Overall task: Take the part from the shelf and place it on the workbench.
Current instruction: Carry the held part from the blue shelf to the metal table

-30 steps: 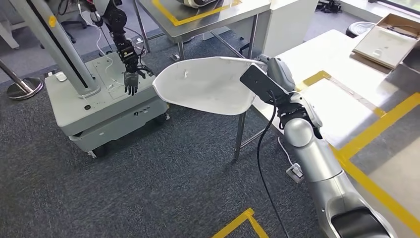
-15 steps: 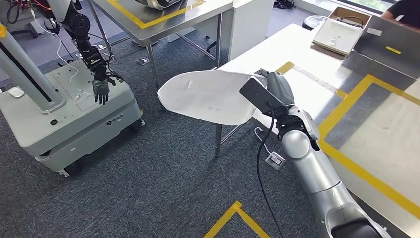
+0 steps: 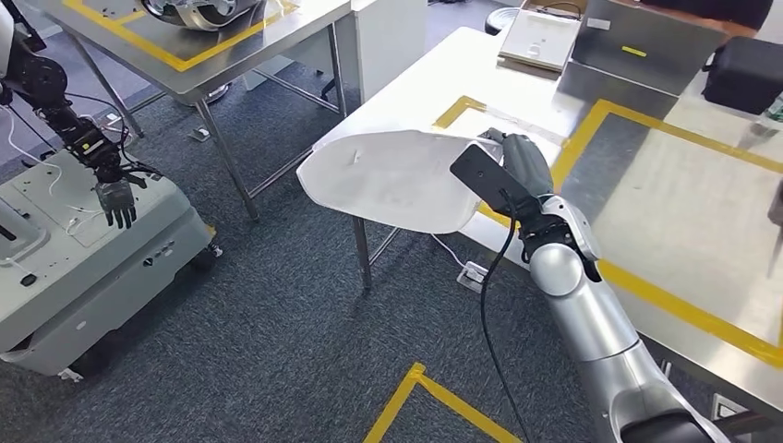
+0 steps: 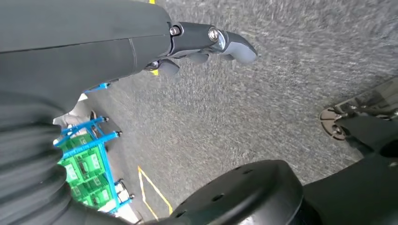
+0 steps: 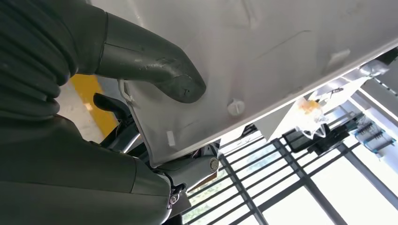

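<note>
The part (image 3: 388, 180) is a large white curved shell. My right hand (image 3: 522, 161) grips it at its right end and holds it in the air, roughly level. Most of the shell hangs over the carpet beside the workbench (image 3: 665, 212), and the held end is above the bench's near-left edge with its yellow tape lines. In the right wrist view the thumb (image 5: 155, 70) presses on the shell's pale surface (image 5: 263, 56), with the fingers hidden behind it. My left hand (image 4: 206, 42) hangs over the grey carpet, fingers loosely apart, holding nothing.
A second steel table (image 3: 212, 51) stands at the back left. A grey wheeled base (image 3: 92, 240) with another machine's dark arm (image 3: 83, 138) stands at the left. Boxes (image 3: 637, 41) and a black bag (image 3: 743, 74) sit at the bench's far side. A blue cart with green crates (image 4: 89, 164) stands behind.
The camera has swung right: the grey base and steel table slid left and more of the workbench came into view. The shell stays in my right hand, now nearer the bench.
</note>
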Tool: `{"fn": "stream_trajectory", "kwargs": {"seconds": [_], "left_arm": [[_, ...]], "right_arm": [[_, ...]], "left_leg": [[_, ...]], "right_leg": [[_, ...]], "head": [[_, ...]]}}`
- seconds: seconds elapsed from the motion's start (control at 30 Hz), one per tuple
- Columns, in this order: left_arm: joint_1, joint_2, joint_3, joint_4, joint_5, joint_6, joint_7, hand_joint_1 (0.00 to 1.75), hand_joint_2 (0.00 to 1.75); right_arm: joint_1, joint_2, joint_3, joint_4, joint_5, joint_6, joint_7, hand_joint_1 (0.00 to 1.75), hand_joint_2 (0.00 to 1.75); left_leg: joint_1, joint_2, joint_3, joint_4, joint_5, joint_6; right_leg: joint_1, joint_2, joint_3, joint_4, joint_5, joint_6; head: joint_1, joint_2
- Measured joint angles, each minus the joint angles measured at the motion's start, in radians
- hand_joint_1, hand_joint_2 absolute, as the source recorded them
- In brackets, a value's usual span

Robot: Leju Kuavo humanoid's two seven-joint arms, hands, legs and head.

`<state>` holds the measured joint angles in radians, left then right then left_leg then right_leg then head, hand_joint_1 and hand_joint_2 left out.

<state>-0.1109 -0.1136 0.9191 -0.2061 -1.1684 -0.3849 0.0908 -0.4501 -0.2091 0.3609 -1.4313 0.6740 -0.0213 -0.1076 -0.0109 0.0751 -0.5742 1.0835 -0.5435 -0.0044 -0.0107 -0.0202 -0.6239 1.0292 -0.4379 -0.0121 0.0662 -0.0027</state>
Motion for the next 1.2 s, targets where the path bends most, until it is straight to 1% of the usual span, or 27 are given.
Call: {"fn": "stream_trajectory", "kwargs": {"seconds": [0.07,0.1,0.13,0.17,0.2,0.23,0.27,0.33,0.37,0.43,0.47,0.5,0.57,0.63,0.67,0.7,0.73,0.77,0.83,0.87,0.93,0.97,1.03,1.07,1.13,1.17,1.2], "left_arm": [[0.0,0.0,0.0,0.0,0.01,0.0,-0.009,0.0,1.75],[0.0,0.0,0.001,0.0,0.015,0.0,-0.016,0.0,1.75],[0.0,0.0,0.001,0.0,0.021,0.0,-0.024,0.0,1.75],[-0.001,0.0,0.002,0.0,0.026,0.0,-0.032,0.0,1.75],[-0.002,0.0,0.002,0.0,0.031,0.0,-0.039,0.0,1.75],[-0.002,0.0,0.002,0.0,0.034,0.0,-0.043,0.0,1.75],[-0.002,0.0,0.002,0.0,0.036,0.0,-0.045,0.0,1.75],[-0.001,-0.003,0.003,0.0,0.037,0.0,-0.045,0.0,1.75],[0.0,-0.004,0.003,0.0,0.037,0.0,-0.043,0.0,1.75],[0.0,-0.008,0.003,0.001,0.035,0.0,-0.039,0.0,1.75],[0.0,-0.01,0.003,0.001,0.034,0.0,-0.036,0.0,1.75],[0.002,-0.011,0.003,0.001,0.032,0.0,-0.034,0.0,1.75],[0.008,-0.011,0.003,0.001,0.027,0.0,-0.03,0.0,1.75],[0.015,-0.011,0.004,0.001,0.023,0.0,-0.026,0.0,1.75],[0.017,-0.01,0.004,0.001,0.021,0.0,-0.024,0.0,1.75],[0.018,-0.01,0.004,0.001,0.02,0.0,-0.023,0.0,1.75],[0.018,-0.01,0.004,0.001,0.018,0.0,-0.021,0.0,1.75],[0.019,-0.008,0.004,0.001,0.016,0.0,-0.02,0.0,1.75],[0.02,-0.004,0.004,0.0,0.013,0.0,-0.019,0.0,1.75],[0.02,-0.002,0.004,0.0,0.012,0.0,-0.019,0.0,1.75],[0.02,0.003,0.004,-0.001,0.012,0.0,-0.018,0.0,1.75],[0.02,0.005,0.004,-0.001,0.012,0.0,-0.018,0.0,1.75],[0.019,0.009,0.004,-0.003,0.011,0.0,-0.018,0.0,1.75],[0.019,0.01,0.004,-0.003,0.011,0.0,-0.018,0.0,1.75],[0.017,0.011,0.004,-0.003,0.011,-0.004,-0.019,0.0,1.75],[0.014,0.011,0.004,-0.003,0.011,-0.007,-0.019,0.0,1.75],[0.012,0.011,0.004,-0.003,0.01,-0.01,-0.018,0.0,1.75]], "right_arm": [[-0.014,0.001,0.0,0.0,-0.001,0.007,0.0,1.75,1.75],[-0.021,0.001,0.0,0.0,-0.002,0.011,-0.001,1.75,1.75],[-0.026,0.001,0.0,0.001,-0.003,0.015,-0.002,1.75,1.75],[-0.03,0.001,0.0,0.002,-0.005,0.018,-0.003,1.75,1.75],[-0.035,0.001,0.0,0.002,-0.008,0.021,-0.005,1.75,1.75],[-0.041,0.001,0.0,0.003,-0.01,0.022,-0.008,1.75,1.75],[-0.049,0.001,0.0,0.004,-0.013,0.024,-0.01,1.75,1.75],[-0.065,0.001,0.0,0.006,-0.018,0.026,-0.015,1.75,1.75],[-0.07,0.001,0.001,0.007,-0.02,0.026,-0.017,1.75,1.75],[-0.073,-0.001,0.002,0.01,-0.025,0.026,-0.019,1.75,1.75],[-0.073,-0.002,0.002,0.011,-0.027,0.025,-0.02,1.75,1.75],[-0.075,-0.004,0.002,0.012,-0.03,0.024,-0.021,1.75,1.75],[-0.077,-0.005,0.004,0.014,-0.035,0.02,-0.022,1.75,1.75],[-0.074,-0.006,0.006,0.018,-0.039,0.017,-0.022,1.75,1.75],[-0.072,-0.006,0.007,0.021,-0.042,0.016,-0.022,1.75,1.75],[-0.071,-0.007,0.008,0.022,-0.046,0.014,-0.022,1.75,1.75],[-0.07,-0.008,0.008,0.023,-0.051,0.013,-0.023,1.75,1.75],[-0.07,-0.009,0.009,0.023,-0.054,0.011,-0.023,1.75,1.75],[-0.07,-0.01,0.009,0.022,-0.058,0.009,-0.022,1.75,1.75],[-0.07,-0.01,0.009,0.022,-0.058,0.008,-0.019,1.75,1.75],[-0.065,-0.01,0.01,0.018,-0.055,0.007,-0.007,1.75,1.75],[-0.062,-0.011,0.01,0.014,-0.051,0.006,-0.002,1.75,1.75],[-0.056,-0.01,0.01,0.005,-0.045,0.007,0.007,1.75,1.75],[-0.055,-0.01,0.01,0.003,-0.043,0.007,0.01,1.75,1.75],[-0.052,-0.009,0.01,0.002,-0.04,0.009,0.013,1.75,1.75],[-0.05,-0.009,0.01,0.002,-0.039,0.01,0.014,1.75,1.75],[-0.049,-0.009,0.01,0.002,-0.039,0.01,0.014,1.75,1.75]], "left_leg": [[0.005,-0.056,-0.053,0.112,-0.06,-0.007],[0.006,-0.067,-0.082,0.174,-0.084,-0.009],[0.008,-0.071,-0.101,0.214,-0.093,-0.01],[0.009,-0.073,-0.105,0.22,-0.082,-0.01],[0.011,-0.076,-0.091,0.19,-0.054,-0.01],[0.014,-0.088,-0.062,0.129,-0.016,-0.01],[0.019,-0.116,-0.034,0.065,0.01,-0.01],[0.025,-0.162,0.002,-0.018,0.036,-0.01],[0.023,-0.17,0.005,-0.027,0.034,-0.006],[0.021,-0.145,0.006,-0.034,0.042,0.008],[0.021,-0.133,0.007,-0.038,0.046,0.016],[0.022,-0.119,0.007,-0.042,0.05,0.023],[0.019,-0.09,0.006,-0.045,0.053,0.032],[0.015,-0.061,0.004,-0.045,0.052,0.035],[0.014,-0.046,0.003,-0.044,0.052,0.036],[0.013,-0.032,0.003,-0.044,0.051,0.036],[0.012,-0.018,0.005,-0.044,0.05,0.035],[0.01,-0.006,0.006,-0.044,0.048,0.034],[0.005,0.015,0.01,-0.043,0.044,0.026],[0.003,0.024,0.012,-0.044,0.042,0.021],[0.003,0.039,0.015,-0.047,0.039,0.01],[0.004,0.029,0.014,-0.042,0.033,0.003],[0.008,-0.02,-0.011,0.017,-0.005,-0.008],[0.01,-0.047,-0.037,0.073,-0.035,-0.012],[0.011,-0.067,-0.092,0.192,-0.082,-0.017],[0.012,-0.069,-0.104,0.217,-0.081,-0.018],[0.013,-0.071,-0.097,0.204,-0.06,-0.018]], "right_leg": [[-0.003,0.02,-0.002,-0.002,0.003,-0.006],[-0.004,0.031,-0.004,-0.001,0.004,-0.007],[-0.004,0.044,-0.005,0.0,0.005,-0.008],[-0.004,0.057,-0.006,0.002,0.005,-0.007],[-0.005,0.071,-0.006,0.004,0.006,-0.006],[-0.006,0.084,-0.007,0.006,0.007,-0.003],[-0.007,0.097,-0.01,0.009,0.008,0.002],[-0.009,0.122,-0.02,0.012,0.013,0.016],[-0.011,0.135,-0.025,0.01,0.018,0.025],[-0.015,0.151,-0.031,0.003,0.028,0.041],[-0.014,0.136,-0.035,0.008,0.023,0.046],[-0.012,0.109,-0.048,0.033,0.007,0.049],[-0.007,0.048,-0.096,0.142,-0.053,0.053],[-0.007,0.031,-0.146,0.256,-0.099,0.056],[-0.006,0.028,-0.15,0.273,-0.099,0.055],[-0.006,0.023,-0.132,0.249,-0.082,0.054],[-0.004,0.014,-0.097,0.19,-0.055,0.051],[0.0,-0.007,-0.055,0.117,-0.033,0.045],[0.008,-0.036,-0.001,0.017,-0.009,0.031],[0.011,-0.039,0.006,0.001,-0.009,0.025],[0.01,-0.015,0.005,-0.002,-0.004,0.014],[0.007,-0.005,0.006,-0.006,-0.001,0.009],[-0.002,0.012,0.01,-0.013,0.004,-0.001],[-0.004,0.021,0.01,-0.013,0.005,-0.004],[-0.005,0.042,0.008,-0.012,0.005,-0.006],[-0.005,0.054,0.008,-0.011,0.005,-0.005],[-0.006,0.067,0.008,-0.009,0.005,-0.004]], "head": [[-0.003,0.0],[-0.003,0.0],[-0.003,0.0],[-0.003,0.0],[-0.003,0.0],[-0.003,0.0],[-0.004,0.0],[-0.004,0.0],[-0.004,0.0],[-0.005,0.0],[-0.003,0.0],[-0.001,0.0],[0.003,0.0],[0.004,0.0],[0.004,0.0],[0.004,0.0],[0.004,0.0],[0.004,0.0],[0.002,0.0],[0.002,0.0],[0.002,0.0],[0.001,0.0],[-0.002,0.0],[-0.003,0.0],[-0.004,0.0],[-0.004,0.0],[-0.004,0.0]]}}
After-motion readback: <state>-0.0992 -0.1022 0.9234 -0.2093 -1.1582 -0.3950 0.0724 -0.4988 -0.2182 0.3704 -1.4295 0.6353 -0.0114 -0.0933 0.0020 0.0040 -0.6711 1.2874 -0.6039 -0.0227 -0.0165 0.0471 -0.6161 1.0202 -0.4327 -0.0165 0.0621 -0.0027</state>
